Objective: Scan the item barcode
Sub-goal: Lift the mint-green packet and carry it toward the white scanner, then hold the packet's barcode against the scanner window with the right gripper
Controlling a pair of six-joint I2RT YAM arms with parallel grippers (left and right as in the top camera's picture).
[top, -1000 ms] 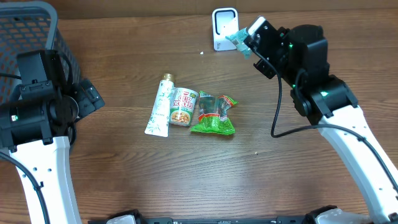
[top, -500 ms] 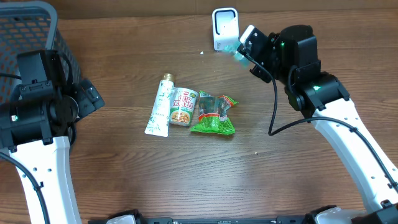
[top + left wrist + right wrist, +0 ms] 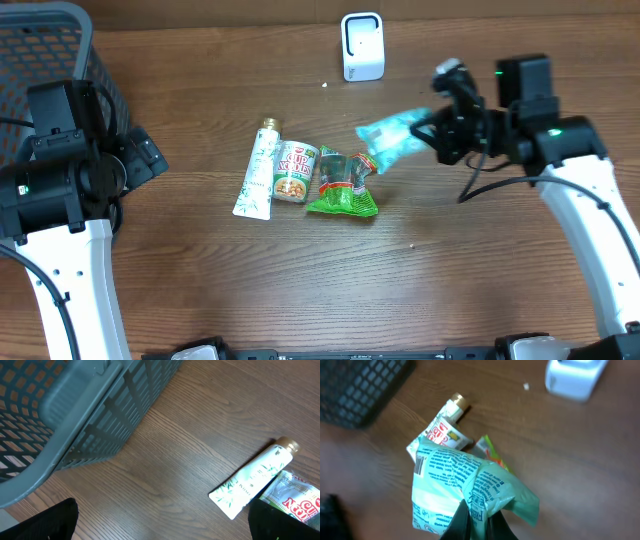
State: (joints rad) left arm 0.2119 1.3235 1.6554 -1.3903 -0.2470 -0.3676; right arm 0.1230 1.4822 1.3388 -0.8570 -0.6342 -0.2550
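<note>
Pinched tight, my right gripper [image 3: 436, 136] has a crumpled corner of the packet [image 3: 393, 139] and holds it above the table [image 3: 470, 290], just right of the items lying there and well apart from the scanner [image 3: 362, 46] at the far edge. I judge the scan itself to be the step in hand: the packet is lifted, but it is not in front of the scanner's window. From my wrist camera a dark striped patch [image 3: 420, 466] near the packet's left edge looks like the barcode, though it is too small to be sure. The next move calls for turning that printed face toward the scanner and bringing it close and square, without letting the loose film fold over the stripes. Below the packet lie a green bag [image 3: 345, 188], a cup [image 3: 295, 172] and a tube [image 3: 258, 172], side by side and touching. My left gripper [image 3: 162, 527] hangs spread wide beside the basket [image 3: 45, 35], holding nothing. Of the basket I see only mesh wall and part of the floor, with nothing in the part that shows.
</note>
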